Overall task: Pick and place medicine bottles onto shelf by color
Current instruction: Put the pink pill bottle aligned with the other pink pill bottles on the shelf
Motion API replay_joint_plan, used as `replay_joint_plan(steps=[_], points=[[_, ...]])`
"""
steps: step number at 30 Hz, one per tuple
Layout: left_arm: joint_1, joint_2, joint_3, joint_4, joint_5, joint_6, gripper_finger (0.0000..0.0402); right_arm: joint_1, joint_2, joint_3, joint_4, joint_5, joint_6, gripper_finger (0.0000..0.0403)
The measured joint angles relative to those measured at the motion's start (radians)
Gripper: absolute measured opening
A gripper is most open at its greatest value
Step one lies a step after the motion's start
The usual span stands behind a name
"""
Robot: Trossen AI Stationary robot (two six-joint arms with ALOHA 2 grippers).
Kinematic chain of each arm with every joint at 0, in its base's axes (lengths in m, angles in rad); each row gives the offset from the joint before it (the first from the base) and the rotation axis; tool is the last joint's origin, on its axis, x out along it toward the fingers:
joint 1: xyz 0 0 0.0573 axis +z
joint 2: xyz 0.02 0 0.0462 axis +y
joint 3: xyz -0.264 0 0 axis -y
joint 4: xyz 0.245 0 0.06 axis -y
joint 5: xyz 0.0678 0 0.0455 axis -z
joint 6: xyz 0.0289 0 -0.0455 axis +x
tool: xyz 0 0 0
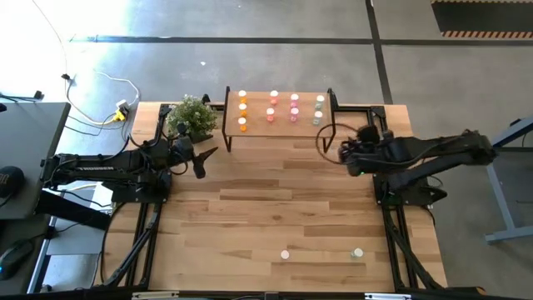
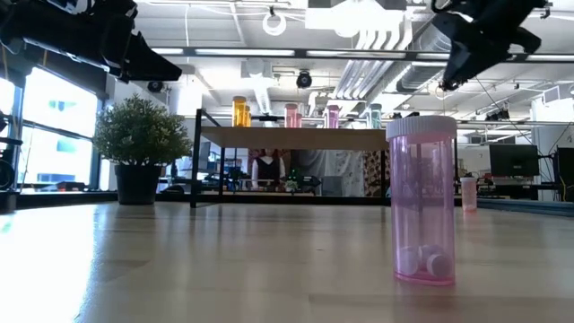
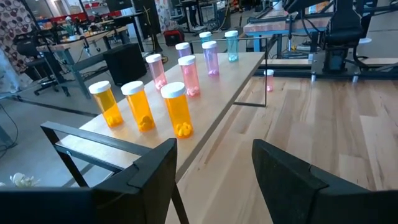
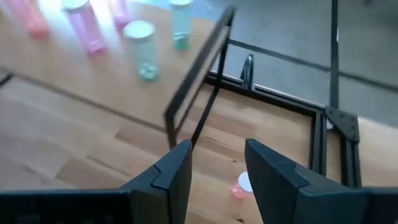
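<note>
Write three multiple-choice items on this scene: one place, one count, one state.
1. The potted plant stands:
A. on the table, beside the shelf's left end
B. on the shelf
C. at the table's front edge

2. Orange medicine bottles on the shelf:
A. one
B. three
C. six

3. The left end effector is:
A. shut on a bottle
B. open, empty
C. shut on the plant

Answers:
1 A, its pot sits beside the shelf frame.
2 B, three stand in one row.
3 B, its fingers are apart with nothing between.

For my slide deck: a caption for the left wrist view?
Open left pincer facing the shelf, where orange bottles, pink and green ones stand grouped by color.
</note>
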Motion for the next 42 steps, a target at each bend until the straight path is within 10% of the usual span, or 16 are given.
replay_joint_plan(steps=[24, 42], points=[[0.0, 0.0, 0.0, -0.002, 0.003, 0.003, 0.02, -0.436, -0.156, -0.08, 0.026, -0.129, -0.031, 0.0193], [0.0, 0.0, 0.0, -0.002, 0.004, 0.003, 0.02, -0.588, -0.244, -0.441, 0.451, -0.347, -0.065, 0.0193]])
